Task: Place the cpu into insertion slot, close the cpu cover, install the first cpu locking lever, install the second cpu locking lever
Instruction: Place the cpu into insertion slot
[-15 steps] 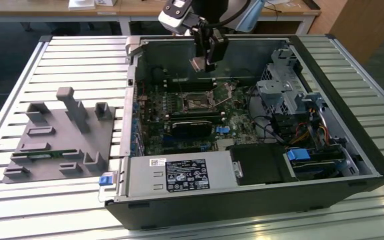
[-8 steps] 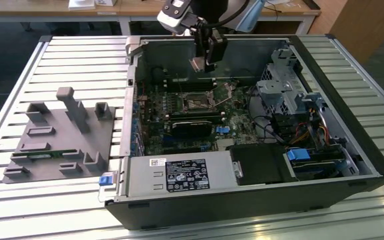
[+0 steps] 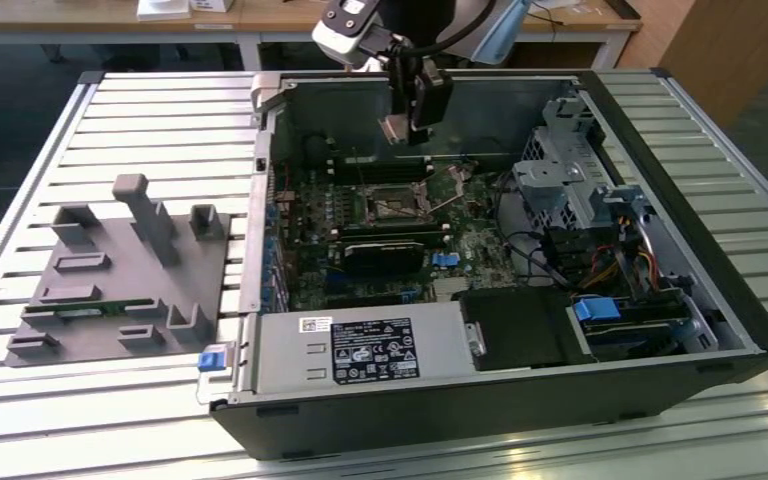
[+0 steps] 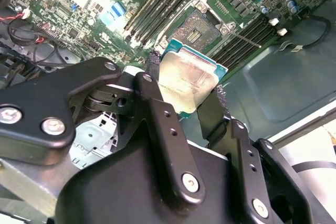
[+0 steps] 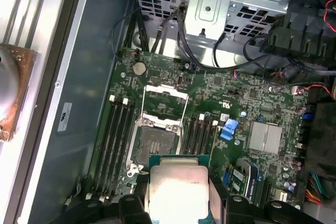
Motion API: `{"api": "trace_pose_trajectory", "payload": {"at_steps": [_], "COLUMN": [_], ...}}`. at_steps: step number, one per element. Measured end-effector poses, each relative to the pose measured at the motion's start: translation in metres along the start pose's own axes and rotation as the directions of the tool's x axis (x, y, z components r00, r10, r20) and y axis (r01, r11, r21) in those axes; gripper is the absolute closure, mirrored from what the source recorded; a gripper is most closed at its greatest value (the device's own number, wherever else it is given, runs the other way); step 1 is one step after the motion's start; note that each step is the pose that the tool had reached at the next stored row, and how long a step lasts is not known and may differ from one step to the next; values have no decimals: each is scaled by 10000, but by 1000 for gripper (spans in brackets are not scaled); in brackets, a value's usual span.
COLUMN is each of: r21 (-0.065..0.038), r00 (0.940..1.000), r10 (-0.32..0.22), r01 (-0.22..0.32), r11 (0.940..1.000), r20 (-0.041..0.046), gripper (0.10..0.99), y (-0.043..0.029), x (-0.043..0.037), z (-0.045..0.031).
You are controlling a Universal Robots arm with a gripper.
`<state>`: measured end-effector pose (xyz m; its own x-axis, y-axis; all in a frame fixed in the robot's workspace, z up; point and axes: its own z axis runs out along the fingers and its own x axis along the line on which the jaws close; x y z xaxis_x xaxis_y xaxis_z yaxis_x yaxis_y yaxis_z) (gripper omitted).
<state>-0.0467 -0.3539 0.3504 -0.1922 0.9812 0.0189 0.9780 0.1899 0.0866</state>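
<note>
My gripper [image 3: 407,128] hangs above the motherboard inside the open computer case, shut on the cpu [image 3: 394,128]. In both wrist views the cpu [image 4: 185,80] [image 5: 177,186] is a pale silvery square on a green board, pinched by its edges between the black fingers [image 4: 157,103]. The insertion slot [image 5: 155,145] [image 4: 201,27] [image 3: 395,207] lies open below it, its dull grey contact field bare. The cpu cover [image 5: 166,98], a thin metal frame, is flipped back beside the slot. The cpu is held in the air, apart from the slot.
Long black memory slots [image 5: 118,129] flank the socket on both sides. A metal drive cage [image 3: 564,160] with cables and a power supply [image 3: 357,350] crowd the case. A grey fixture block [image 3: 117,270] sits on the slatted table at the exterior view's left.
</note>
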Motion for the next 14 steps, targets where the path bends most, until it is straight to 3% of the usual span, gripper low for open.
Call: {"api": "trace_pose_trajectory", "payload": {"at_steps": [14], "r21": [-9], "r00": [9991], "r10": [424], "r01": [-424], "r11": [9991], "r20": [36], "gripper": [549], "y": [-7], "x": [1], "z": [6]}}
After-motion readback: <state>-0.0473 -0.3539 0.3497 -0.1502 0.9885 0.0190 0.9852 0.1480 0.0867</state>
